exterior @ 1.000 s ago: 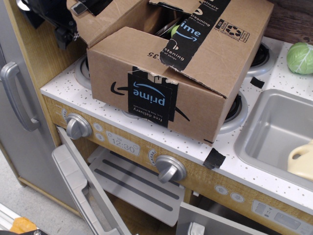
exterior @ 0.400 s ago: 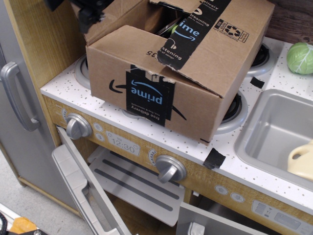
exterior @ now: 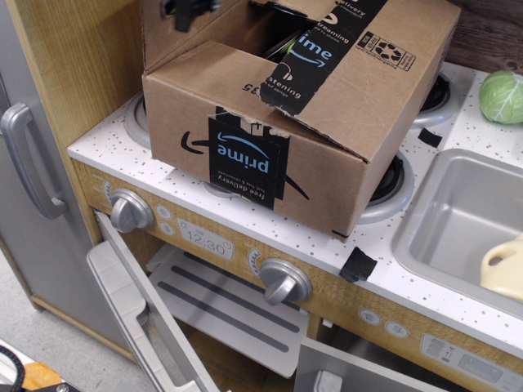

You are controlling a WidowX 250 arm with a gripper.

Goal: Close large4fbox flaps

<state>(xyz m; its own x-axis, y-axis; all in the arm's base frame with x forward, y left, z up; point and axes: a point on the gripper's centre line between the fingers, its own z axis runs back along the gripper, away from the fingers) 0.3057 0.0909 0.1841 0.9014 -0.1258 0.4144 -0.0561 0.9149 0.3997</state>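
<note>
Toy kitchen counter [exterior: 122,151] carries our large4fbox [exterior: 278,122] over the burners. We judge 2 flaps [exterior: 376,57] nearly down, 1 left flap raised. Our gripper [exterior: 189,10] shows only partly; we cannot tell its state.

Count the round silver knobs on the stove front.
2: one knob left of the clock display, one knob right of it. Others may lie outside the picture.

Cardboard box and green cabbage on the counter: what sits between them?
In the only view, between the large4fbox and the cabbage: part of a stove burner ring, a black tape scrap, speckled white countertop.
</note>
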